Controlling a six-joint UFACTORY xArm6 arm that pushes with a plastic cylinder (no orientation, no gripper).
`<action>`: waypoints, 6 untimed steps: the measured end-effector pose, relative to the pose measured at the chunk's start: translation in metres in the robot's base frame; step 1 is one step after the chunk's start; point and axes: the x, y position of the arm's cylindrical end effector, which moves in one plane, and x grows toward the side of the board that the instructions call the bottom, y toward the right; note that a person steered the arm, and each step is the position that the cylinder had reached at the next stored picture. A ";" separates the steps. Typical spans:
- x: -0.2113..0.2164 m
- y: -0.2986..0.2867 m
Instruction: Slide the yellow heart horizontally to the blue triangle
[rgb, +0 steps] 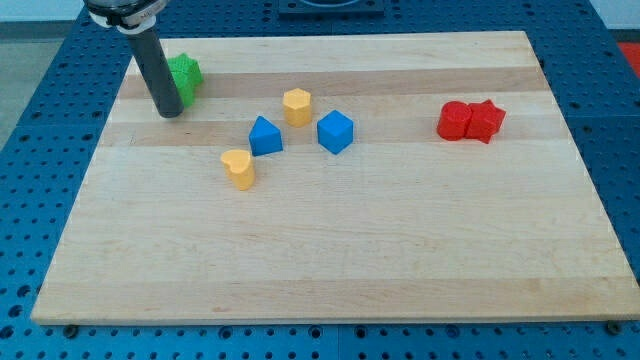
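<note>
The yellow heart lies on the wooden board, left of centre. The blue triangle sits just above and to its right, a small gap between them. My tip rests on the board at the upper left, well to the left of and above the heart, right beside a green block that the rod partly hides.
A yellow hexagon block and a blue cube sit right of the triangle. Two red blocks touch each other at the right. The board's edge borders a blue perforated table.
</note>
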 end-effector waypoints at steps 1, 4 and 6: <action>-0.022 0.000; -0.020 0.000; 0.086 0.003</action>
